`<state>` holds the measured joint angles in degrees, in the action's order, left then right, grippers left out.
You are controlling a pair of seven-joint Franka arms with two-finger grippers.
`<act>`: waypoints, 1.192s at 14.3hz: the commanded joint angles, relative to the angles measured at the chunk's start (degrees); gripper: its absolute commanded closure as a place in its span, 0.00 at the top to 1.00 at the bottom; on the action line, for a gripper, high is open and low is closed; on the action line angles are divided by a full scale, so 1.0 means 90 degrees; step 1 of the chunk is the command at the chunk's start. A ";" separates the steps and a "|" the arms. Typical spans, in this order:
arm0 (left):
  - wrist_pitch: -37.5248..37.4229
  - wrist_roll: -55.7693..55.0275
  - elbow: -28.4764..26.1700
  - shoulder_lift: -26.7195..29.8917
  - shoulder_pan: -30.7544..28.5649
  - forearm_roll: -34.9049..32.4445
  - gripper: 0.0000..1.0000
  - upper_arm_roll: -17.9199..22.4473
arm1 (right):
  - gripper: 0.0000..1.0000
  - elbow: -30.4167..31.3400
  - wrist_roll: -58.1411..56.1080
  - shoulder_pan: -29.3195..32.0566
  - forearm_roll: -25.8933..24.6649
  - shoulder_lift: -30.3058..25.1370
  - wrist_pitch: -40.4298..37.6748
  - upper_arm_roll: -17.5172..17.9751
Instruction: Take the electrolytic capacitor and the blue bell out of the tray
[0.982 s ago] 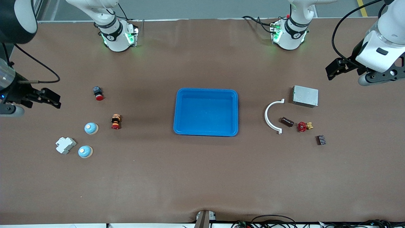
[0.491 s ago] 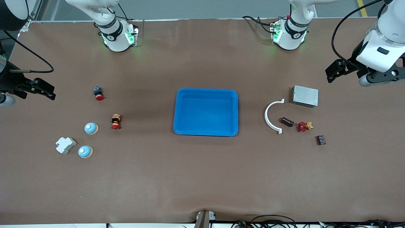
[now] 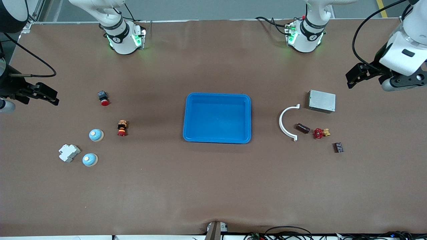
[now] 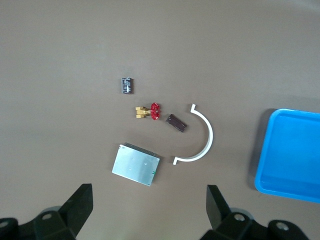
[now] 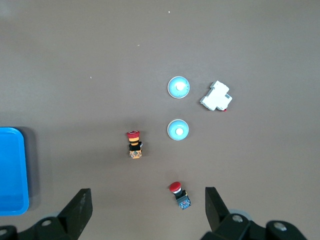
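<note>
Two blue dome bells (image 3: 96,135) (image 3: 89,160) sit at the right arm's end of the table; both show in the right wrist view (image 5: 178,129) (image 5: 178,87). A small black capacitor (image 3: 338,147) with pale markings lies at the left arm's end and shows in the left wrist view (image 4: 127,85). An empty blue tray (image 3: 217,95) sits mid-table. My left gripper (image 3: 354,76) is open and empty, up over the table beside the metal box. My right gripper (image 3: 45,95) is open and empty, up over the table's edge at the right arm's end.
At the left arm's end lie a metal box (image 3: 322,101), a white curved piece (image 3: 283,123), a brown block (image 3: 303,128) and a red valve (image 3: 319,133). Near the bells lie two red push buttons (image 3: 103,98) (image 3: 122,128) and a white breaker (image 3: 69,153).
My right gripper has moved toward the robots' bases and outward, then stopped. My left gripper has barely moved. Nothing on the table has moved.
</note>
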<state>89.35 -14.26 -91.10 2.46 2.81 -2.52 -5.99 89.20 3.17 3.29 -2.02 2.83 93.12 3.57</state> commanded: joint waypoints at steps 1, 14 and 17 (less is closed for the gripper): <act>0.0190 0.0168 -0.0356 0.0322 0.0157 0.0202 1.00 0.0275 | 1.00 0.0099 -0.0001 -0.0180 0.0174 -0.0148 -0.0005 -0.0298; 0.0033 0.0139 -0.0472 0.0439 0.0332 0.0173 1.00 0.0275 | 1.00 -0.0790 -0.0089 -0.0170 0.0361 -0.0148 -0.1236 -0.0495; 0.0044 0.0188 -0.0503 0.0488 0.0284 0.0202 1.00 0.0284 | 1.00 -0.0790 -0.0069 -0.0180 0.0361 -0.0148 -0.1313 -0.0485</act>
<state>89.42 -13.45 -93.67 4.50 5.37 -1.76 -4.10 82.45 2.80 2.74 0.51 1.87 82.45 0.17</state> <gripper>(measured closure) 0.000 0.000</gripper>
